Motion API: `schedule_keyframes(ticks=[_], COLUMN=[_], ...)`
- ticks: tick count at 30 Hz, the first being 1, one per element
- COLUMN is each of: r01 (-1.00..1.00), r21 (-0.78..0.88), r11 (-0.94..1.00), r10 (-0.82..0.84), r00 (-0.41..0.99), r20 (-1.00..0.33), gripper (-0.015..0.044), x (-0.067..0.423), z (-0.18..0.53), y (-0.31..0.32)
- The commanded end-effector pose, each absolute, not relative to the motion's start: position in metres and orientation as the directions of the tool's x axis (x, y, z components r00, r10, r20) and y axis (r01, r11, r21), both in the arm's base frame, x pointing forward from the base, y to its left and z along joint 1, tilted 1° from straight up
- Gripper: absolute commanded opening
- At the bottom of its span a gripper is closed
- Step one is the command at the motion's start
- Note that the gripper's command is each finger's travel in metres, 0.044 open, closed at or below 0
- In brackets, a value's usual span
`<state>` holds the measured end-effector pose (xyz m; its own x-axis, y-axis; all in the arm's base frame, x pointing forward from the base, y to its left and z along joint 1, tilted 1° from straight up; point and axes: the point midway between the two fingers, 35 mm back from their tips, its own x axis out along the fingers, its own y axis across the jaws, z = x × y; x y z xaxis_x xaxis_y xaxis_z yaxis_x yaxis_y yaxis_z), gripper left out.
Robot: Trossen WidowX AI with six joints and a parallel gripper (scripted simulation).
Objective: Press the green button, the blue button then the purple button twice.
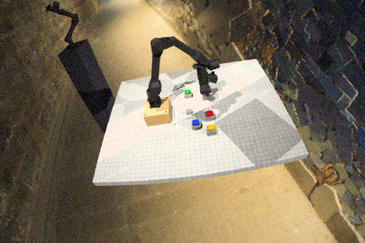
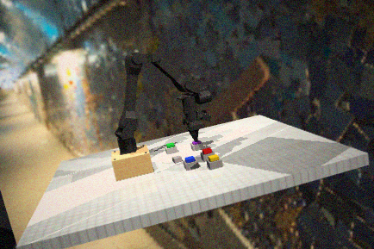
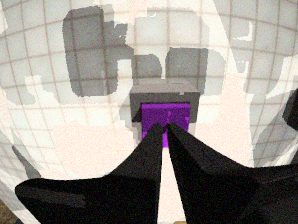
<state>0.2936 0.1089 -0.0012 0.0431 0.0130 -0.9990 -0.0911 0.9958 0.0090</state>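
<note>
My gripper (image 1: 204, 92) (image 2: 194, 138) (image 3: 164, 128) is shut with nothing between the fingers. Its tips point straight down onto the purple button (image 1: 206, 95) (image 2: 196, 143) (image 3: 166, 115); I cannot tell whether they touch its cap or hang just above it. The green button (image 1: 187, 92) (image 2: 171, 146) stands to the left of the purple one. The blue button (image 1: 196, 124) (image 2: 190, 159) stands nearer the front of the table (image 1: 168, 158) (image 2: 258, 171).
A red button (image 1: 209, 113) (image 2: 207, 151) and a yellow button (image 1: 211, 128) (image 2: 214, 158) stand near the blue one. A small grey block (image 1: 188, 112) (image 2: 177, 158) lies between the buttons. The arm's tan base box (image 1: 157, 113) (image 2: 131, 164) stands to the left.
</note>
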Motion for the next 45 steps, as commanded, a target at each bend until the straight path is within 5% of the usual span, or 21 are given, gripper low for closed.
schedule_keyframes(ticks=[1,45], r01=[-0.086,-0.086], r21=[0.004,0.004], r11=[0.996,0.996], r10=[0.008,0.008], r00=[0.043,0.043], r20=[-0.999,-0.999], gripper=[0.002,0.002], x=[0.293,0.293], z=[-0.002,-0.002], y=[0.108,0.108])
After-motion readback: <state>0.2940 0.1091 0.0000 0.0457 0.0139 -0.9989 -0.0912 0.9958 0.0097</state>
